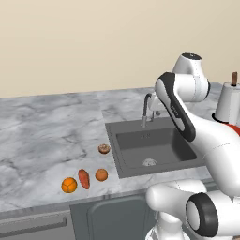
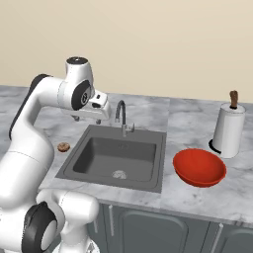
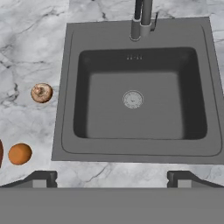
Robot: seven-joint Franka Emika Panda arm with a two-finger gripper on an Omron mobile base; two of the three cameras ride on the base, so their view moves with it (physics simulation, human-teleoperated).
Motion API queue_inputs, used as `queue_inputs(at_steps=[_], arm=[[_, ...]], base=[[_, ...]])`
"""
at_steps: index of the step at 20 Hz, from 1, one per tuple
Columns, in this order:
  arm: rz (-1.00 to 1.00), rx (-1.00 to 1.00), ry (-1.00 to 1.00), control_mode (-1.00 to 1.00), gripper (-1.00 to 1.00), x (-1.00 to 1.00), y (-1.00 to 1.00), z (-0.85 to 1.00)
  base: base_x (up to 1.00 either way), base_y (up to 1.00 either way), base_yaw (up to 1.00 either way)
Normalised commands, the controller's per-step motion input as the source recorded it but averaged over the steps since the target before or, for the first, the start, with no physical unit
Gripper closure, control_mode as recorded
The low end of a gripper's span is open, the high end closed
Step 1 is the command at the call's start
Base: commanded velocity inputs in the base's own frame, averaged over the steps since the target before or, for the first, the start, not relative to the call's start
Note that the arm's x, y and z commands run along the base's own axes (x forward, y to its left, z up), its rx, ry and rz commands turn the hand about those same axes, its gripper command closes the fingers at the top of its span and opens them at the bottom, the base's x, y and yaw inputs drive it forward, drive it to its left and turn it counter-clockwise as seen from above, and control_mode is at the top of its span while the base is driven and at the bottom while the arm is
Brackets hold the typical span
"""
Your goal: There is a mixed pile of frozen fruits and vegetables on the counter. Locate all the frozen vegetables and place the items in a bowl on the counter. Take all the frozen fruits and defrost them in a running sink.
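Left base view: camera behind the arm on its left, high, facing forward and down over the table (image 1: 42, 136). Sink (image 1: 154, 150) sits centre-right, mid-distance; arm crosses the right side of frame.

Right base view: camera behind the arm on its right, same height and pitch. Sink (image 2: 116, 158) centre, bowl (image 2: 199, 167) to the right, arm on the left.

Hand view: looks straight down onto the sink (image 3: 138, 98) from close above, faucet (image 3: 142, 19) at top edge, fingertips (image 3: 41, 179) at the bottom.

Shared: all three take in the sink, drain and faucet; mushroom (image 1: 104, 149) (image 2: 63, 147) (image 3: 42, 93) shows beside the sink's left rim in each.
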Motion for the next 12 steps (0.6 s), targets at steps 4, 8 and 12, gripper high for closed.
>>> queue_inputs(at_steps=[4, 8, 12], arm=[[0.00, 0.00, 0.00, -1.00, -1.00, 0.00, 0.00, 0.00], [0.00, 0.00, 0.00, -1.00, -1.00, 0.00, 0.00, 0.00], [0.00, 0.00, 0.00, -1.00, -1.00, 0.00, 0.00, 0.00]], base=[[0.00, 0.00, 0.00], [0.00, 0.00, 0.00], [0.00, 0.00, 0.00]])
